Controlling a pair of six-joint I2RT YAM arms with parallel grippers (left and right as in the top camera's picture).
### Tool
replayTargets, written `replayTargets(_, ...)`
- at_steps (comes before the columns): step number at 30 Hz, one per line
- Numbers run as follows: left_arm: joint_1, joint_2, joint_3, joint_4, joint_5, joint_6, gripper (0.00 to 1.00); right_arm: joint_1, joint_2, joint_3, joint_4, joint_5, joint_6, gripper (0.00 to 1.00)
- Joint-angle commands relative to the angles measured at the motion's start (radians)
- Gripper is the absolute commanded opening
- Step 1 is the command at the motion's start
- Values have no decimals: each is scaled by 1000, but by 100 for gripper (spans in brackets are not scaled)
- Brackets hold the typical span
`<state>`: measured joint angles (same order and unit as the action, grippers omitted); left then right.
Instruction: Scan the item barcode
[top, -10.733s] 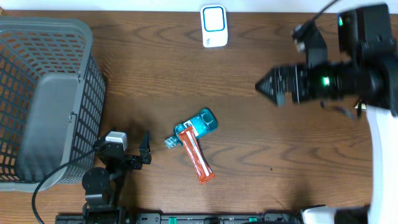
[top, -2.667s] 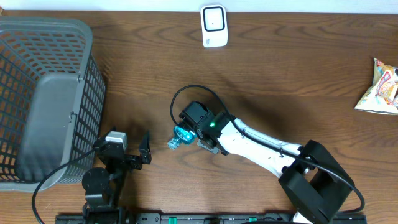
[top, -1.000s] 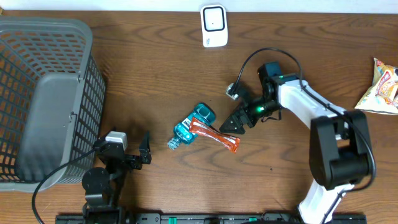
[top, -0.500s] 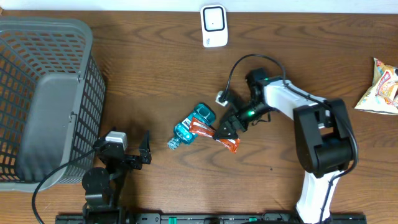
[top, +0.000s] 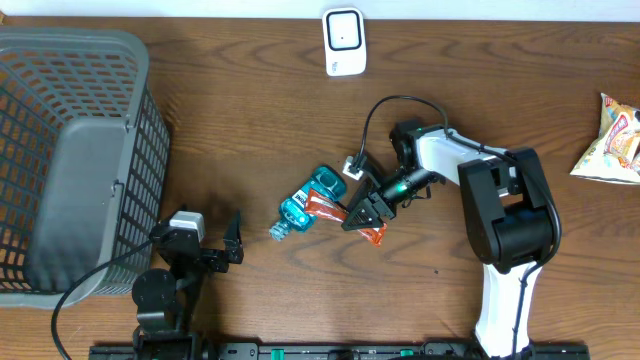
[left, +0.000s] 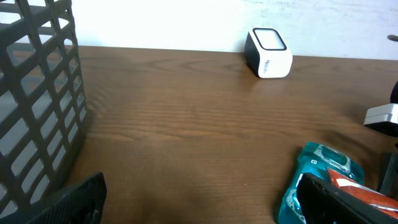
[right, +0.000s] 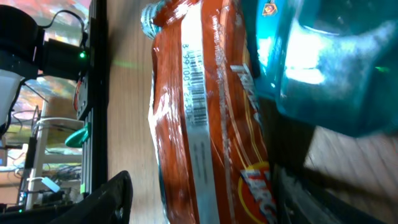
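Note:
An orange snack packet (top: 322, 203) lies on the wooden table, leaning on a teal bottle (top: 303, 202) that is on its side. My right gripper (top: 361, 214) reaches in from the right and is open around the packet's right half, one finger (right: 107, 198) still clear of the wrapper. In the right wrist view the packet (right: 217, 124) fills the space between the fingers, its white barcode strip (right: 196, 81) facing the camera and the bottle (right: 323, 56) above it. The white scanner (top: 343, 40) stands at the far edge. My left gripper (top: 226, 248) rests open near the front, holding nothing.
A grey mesh basket (top: 70, 150) takes up the left side of the table. A yellow snack bag (top: 612, 140) lies at the right edge. In the left wrist view, the scanner (left: 268, 53) sits ahead and the basket wall (left: 37, 112) rises at the left.
My right gripper has slid left and down over the orange packet's end, and its fingers have begun narrowing around it. The left arm has not moved.

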<state>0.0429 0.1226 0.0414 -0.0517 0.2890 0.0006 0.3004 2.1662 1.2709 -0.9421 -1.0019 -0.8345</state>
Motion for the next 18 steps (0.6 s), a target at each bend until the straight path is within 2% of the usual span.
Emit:
replayTargets(1,0,-2,-27,-14,6,6,98,-18,39,-20,3,102,-46,69)
replayTargets(4,0,-2,-27,-14,6,6,98,-18,39,-24,-2,103,-66,63)
replayTargets(9,0,-2,-27,-14,6,6,98,-17,40,-24,-5,117,-66,64)
replayTargets(18,0,-2,-27,-14,6,6,98,-19,71,-38,4,118,-102,53)
